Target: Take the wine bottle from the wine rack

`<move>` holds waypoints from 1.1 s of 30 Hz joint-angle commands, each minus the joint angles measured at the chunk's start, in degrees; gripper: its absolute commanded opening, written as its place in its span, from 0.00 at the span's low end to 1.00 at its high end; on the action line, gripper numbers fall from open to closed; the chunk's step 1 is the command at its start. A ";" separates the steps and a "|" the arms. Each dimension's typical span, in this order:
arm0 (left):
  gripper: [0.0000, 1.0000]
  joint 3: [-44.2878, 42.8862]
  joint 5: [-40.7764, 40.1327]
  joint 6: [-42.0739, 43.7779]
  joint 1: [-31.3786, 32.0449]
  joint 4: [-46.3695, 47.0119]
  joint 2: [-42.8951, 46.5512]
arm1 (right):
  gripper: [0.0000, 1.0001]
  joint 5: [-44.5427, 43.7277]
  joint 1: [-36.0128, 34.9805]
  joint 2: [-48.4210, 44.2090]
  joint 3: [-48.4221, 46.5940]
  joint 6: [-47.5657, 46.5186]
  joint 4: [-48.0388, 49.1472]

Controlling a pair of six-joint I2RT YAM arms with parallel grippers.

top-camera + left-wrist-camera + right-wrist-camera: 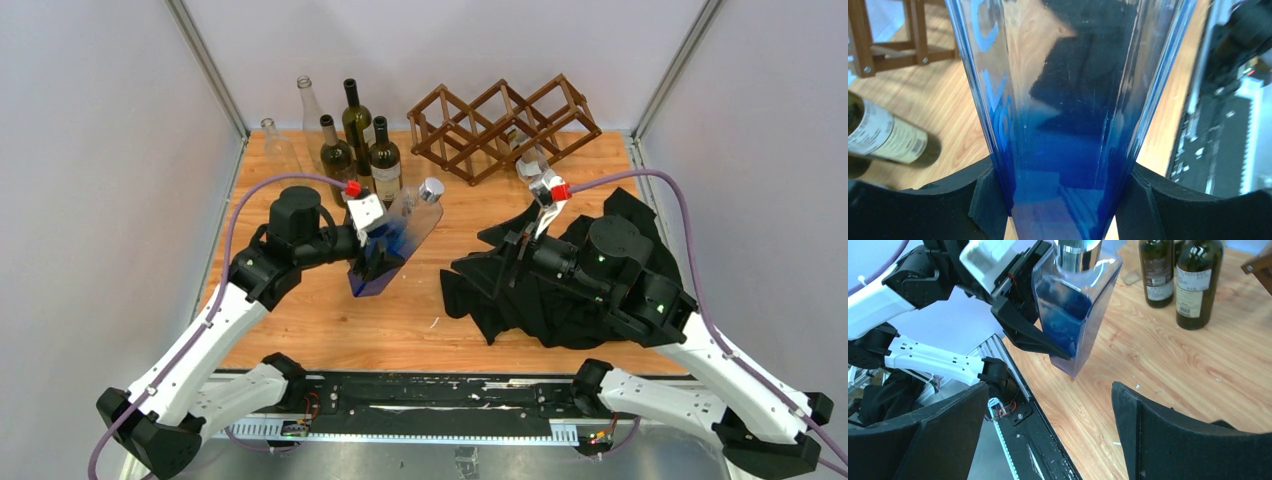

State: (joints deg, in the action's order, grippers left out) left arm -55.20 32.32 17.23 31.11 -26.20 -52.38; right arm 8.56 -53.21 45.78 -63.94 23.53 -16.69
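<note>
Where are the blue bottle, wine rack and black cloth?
blue glass bottle [408, 226]: top external view, on its upper body.
wine rack [471, 117]: top external view, on a lattice crossing.
black cloth [510, 300]: top external view, on its near folds.

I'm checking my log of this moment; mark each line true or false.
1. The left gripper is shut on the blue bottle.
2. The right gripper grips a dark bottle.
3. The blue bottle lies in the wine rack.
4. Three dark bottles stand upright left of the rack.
1. True: the left gripper clamps the blue bottle near its base.
2. False: the right gripper is open and empty, above the black cloth.
3. False: it is held tilted over the table, apart from the wine rack.
4. True: the dark bottles stand upright.
</note>
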 commanded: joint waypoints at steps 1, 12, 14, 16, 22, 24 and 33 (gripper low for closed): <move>0.00 -6.91 12.28 -13.44 -0.96 10.37 -1.18 | 0.96 5.04 0.56 2.81 0.01 -4.32 5.14; 0.00 -7.63 25.15 -19.43 -0.95 10.46 -0.83 | 0.98 10.16 0.61 14.36 -5.55 -6.09 14.95; 0.00 -7.75 26.46 -19.42 -0.97 9.88 -0.71 | 0.98 10.36 0.56 15.66 -5.87 -6.18 16.07; 0.00 -7.79 27.98 -19.79 -0.97 9.85 -0.73 | 0.98 11.09 0.56 16.49 -5.64 -5.57 19.19; 0.00 -9.40 30.23 -17.46 -0.97 5.09 -1.63 | 0.57 17.53 0.64 20.07 -7.42 -3.11 21.92; 0.16 -10.73 27.68 -14.02 -0.97 2.30 -1.67 | 0.20 17.54 0.70 20.63 -8.25 -3.45 20.34; 1.00 -15.60 11.31 -9.94 -11.17 -8.50 -4.83 | 0.00 1.91 1.69 23.05 -12.79 -13.52 11.05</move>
State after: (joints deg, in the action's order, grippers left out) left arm -68.93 49.04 6.26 25.96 -31.51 -55.20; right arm 19.33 -52.80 68.31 -71.88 15.14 -6.42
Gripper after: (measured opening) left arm 0.995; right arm 0.687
